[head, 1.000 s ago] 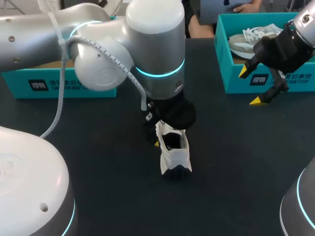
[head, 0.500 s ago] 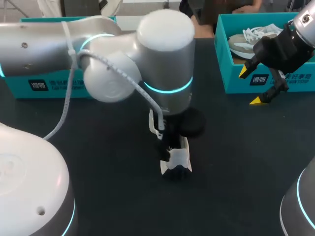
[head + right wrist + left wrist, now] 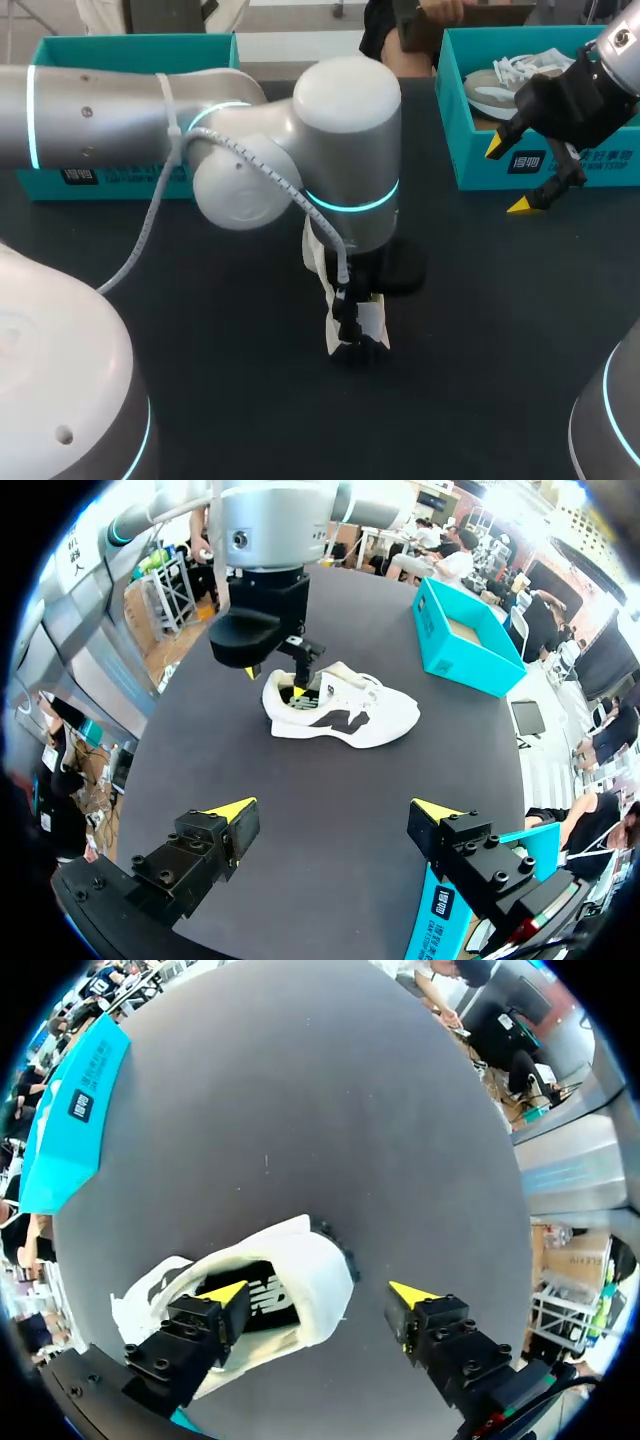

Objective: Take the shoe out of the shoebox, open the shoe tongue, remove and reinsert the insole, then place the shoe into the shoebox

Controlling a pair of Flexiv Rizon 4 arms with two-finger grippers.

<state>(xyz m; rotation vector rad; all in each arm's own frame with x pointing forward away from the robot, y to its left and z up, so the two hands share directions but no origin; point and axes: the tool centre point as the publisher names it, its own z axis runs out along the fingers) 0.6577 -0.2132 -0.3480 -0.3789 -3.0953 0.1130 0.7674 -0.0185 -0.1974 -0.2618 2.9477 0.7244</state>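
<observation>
Shifting rightward, left gripper [image 3: 318, 1295] hangs wide over the shoe [image 3: 345, 712], 1 fingertip at its opening; right gripper [image 3: 335, 808] gapes near shoebox [image 3: 468, 155].

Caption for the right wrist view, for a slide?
Left gripper, open, one finger inside the white shoe; right gripper open, apart.

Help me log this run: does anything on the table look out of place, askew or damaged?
Nothing stands out. The white shoe stands on its sole on the table, no damage visible, with one finger of the open left gripper in its opening. Another shoe lies in the right-hand shoebox.
</observation>
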